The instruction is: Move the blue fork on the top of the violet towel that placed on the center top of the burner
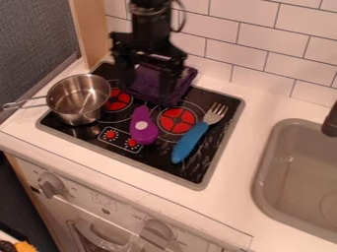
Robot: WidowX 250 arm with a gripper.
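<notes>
Near the stove top's (220,132) back edge, the towel (150,88) looks like rough cloth; by its left edge, the saucepan (78,114) is shiny, smooth metal. Toward its right edge, the fork (189,141) pairs metal tines with a plastic-looking handle. The stove top itself is glossy.

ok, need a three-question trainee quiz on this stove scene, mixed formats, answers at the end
1. Multiple choice: where does the blue fork lie?
A) in the sink
B) on the stovetop
C) against the wall
2. True or false: the metal pot stands with its open side up.
3. Fill in: the gripper hangs over the dark purple ____.

Key: 1 B; 2 true; 3 towel
</notes>
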